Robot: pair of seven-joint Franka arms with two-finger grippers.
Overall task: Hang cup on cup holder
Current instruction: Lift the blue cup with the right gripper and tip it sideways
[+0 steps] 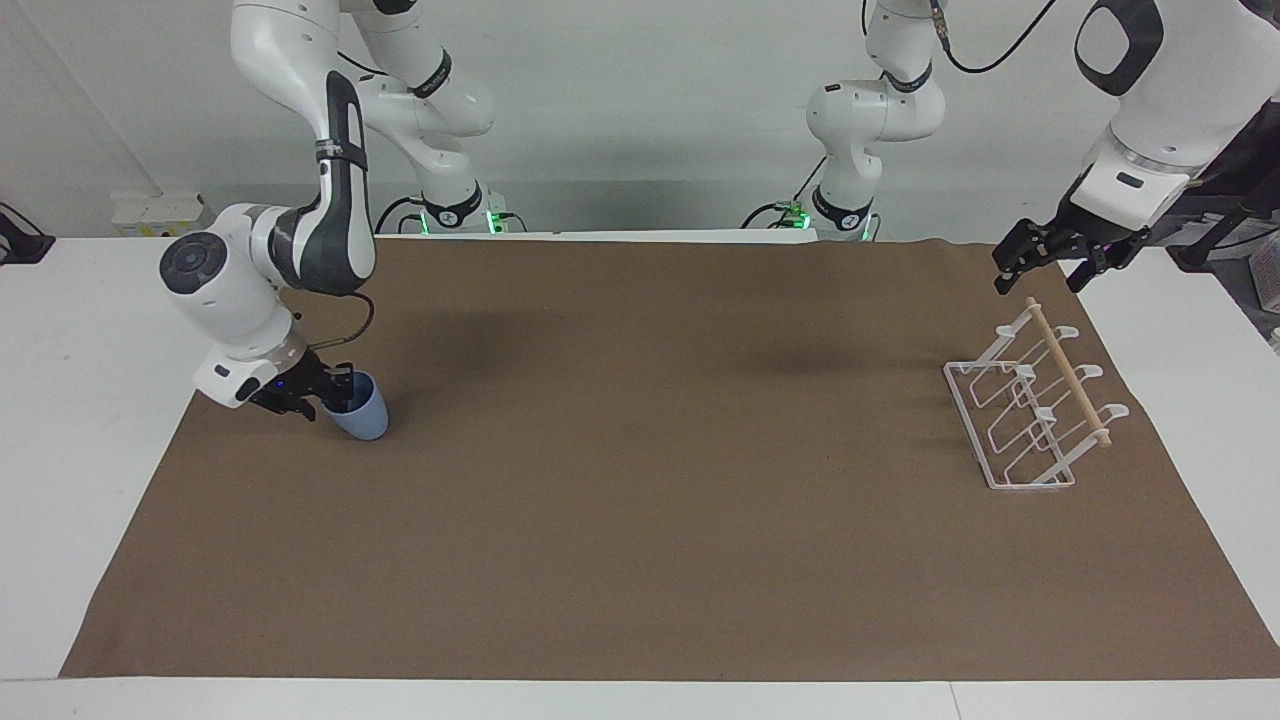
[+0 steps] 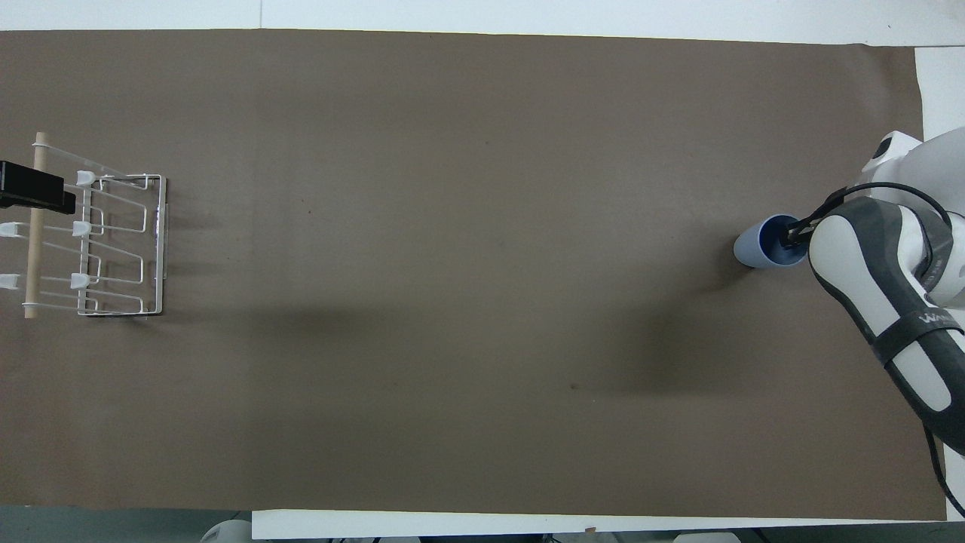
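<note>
Standing on the brown mat at the right arm's end of the worktop, the cup [image 1: 358, 412] is a small, smooth, light-blue tumbler with no handle, tapered, its mouth up and its long axis close to upright, perhaps tipped a little toward the arm. The right gripper [image 1: 335, 388] is down at its rim, with one finger dipped inside the mouth and the other outside the wall on the arm's side, and the jaws are still closing on that thin plastic wall; I judge the grip to be not yet made, and how firm it will be I cannot tell. The cup holder [image 1: 1030, 405] sits well apart, at the left arm's end of the worktop: a white wire rack of looped prongs with a pale wooden dowel [image 1: 1068, 372] across its top, slanting upward. The left gripper [image 1: 1045, 268] waits in the air over the rack, jaws spread wide and empty. What the coming move turns on, to my eye, is that whole span of mat [image 2: 452, 226] between cup and rack: the right arm is about to grip the cup, the left arm is the one beside the prongs, and the cup must end up mouth-first over a prong.
</note>
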